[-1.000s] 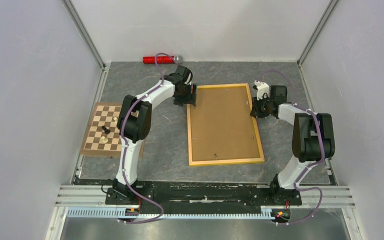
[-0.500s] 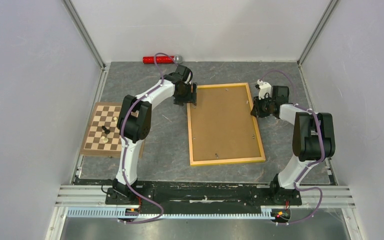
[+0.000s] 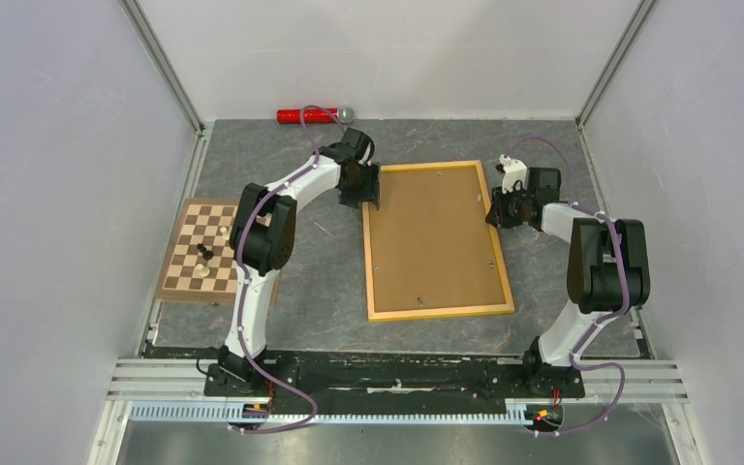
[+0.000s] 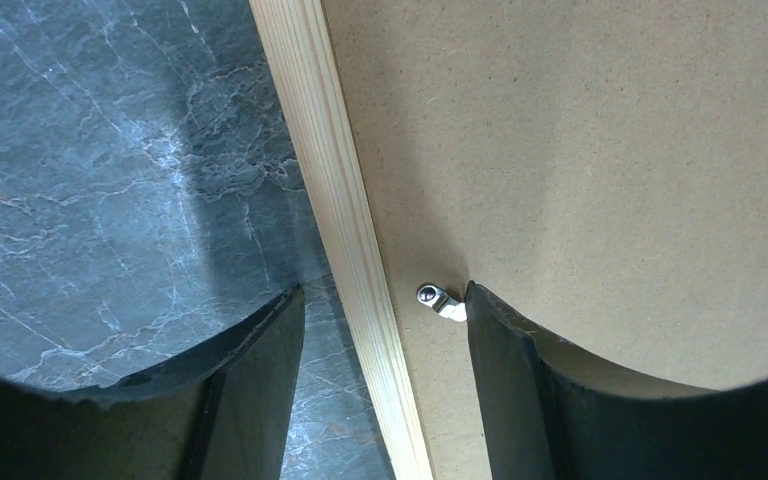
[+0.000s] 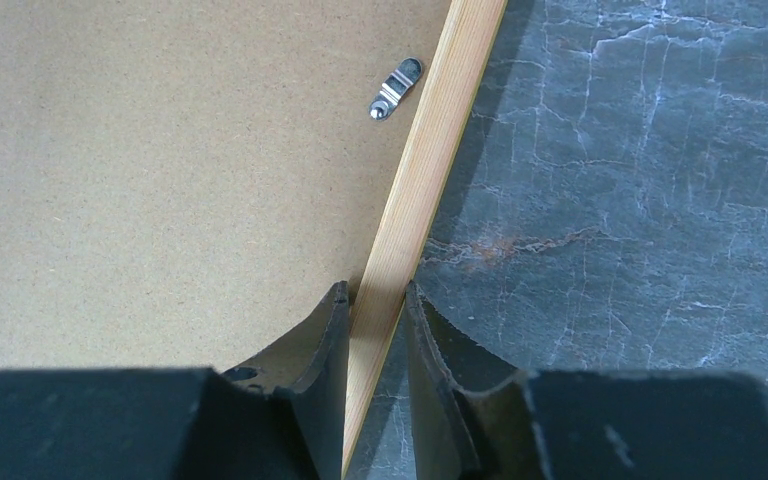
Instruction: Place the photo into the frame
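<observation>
The frame (image 3: 441, 312), yellow-orange wood, lies flat mid-table with the plain brown backing board (image 3: 433, 237) filling it. The photo is hidden. My left gripper (image 3: 368, 194) is open over the frame's far left corner. In the left wrist view it (image 4: 382, 290) straddles the left rail (image 4: 345, 200), and its right finger (image 4: 520, 380) touches a small metal clip (image 4: 440, 300) on the board. My right gripper (image 3: 494, 211) is at the right rail. In the right wrist view it (image 5: 375, 290) is shut on that rail (image 5: 430, 150).
A brown-and-cream chessboard (image 3: 199, 250) with a few pieces lies at the left. A red microphone with a silver head lies by the back wall. Another metal clip (image 5: 395, 88) sits on the board near the right rail. Grey walls enclose the table.
The frame has shifted slightly to the right, held by my right gripper, which moved a little toward the far right. The left gripper has barely moved.
</observation>
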`<state>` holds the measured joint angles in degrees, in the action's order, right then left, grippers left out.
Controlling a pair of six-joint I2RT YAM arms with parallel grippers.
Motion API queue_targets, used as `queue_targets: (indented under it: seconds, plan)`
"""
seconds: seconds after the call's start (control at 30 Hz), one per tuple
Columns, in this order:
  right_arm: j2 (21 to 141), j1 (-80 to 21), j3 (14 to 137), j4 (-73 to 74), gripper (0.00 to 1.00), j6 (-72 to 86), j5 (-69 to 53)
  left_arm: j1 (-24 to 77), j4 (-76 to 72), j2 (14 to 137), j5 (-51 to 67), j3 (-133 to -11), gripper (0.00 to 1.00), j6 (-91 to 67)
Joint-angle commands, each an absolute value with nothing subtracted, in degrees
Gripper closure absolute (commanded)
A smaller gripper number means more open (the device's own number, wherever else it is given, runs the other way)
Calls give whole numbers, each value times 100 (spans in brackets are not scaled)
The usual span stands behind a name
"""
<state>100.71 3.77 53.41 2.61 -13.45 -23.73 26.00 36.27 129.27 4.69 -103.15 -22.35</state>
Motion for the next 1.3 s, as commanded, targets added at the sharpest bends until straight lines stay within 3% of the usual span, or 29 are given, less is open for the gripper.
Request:
queue_targets:
  seconds: [0.0, 1.27]
  plan:
    - [10012, 404, 5164, 225, 100, -1441, -2304, 2664, 3621, 13166, 554, -10380, 35, -2434]
    - [9892, 531, 5063, 192, 100, -1441, -2361, 2795, 3887, 12850, 130, -9995, 47, -1537]
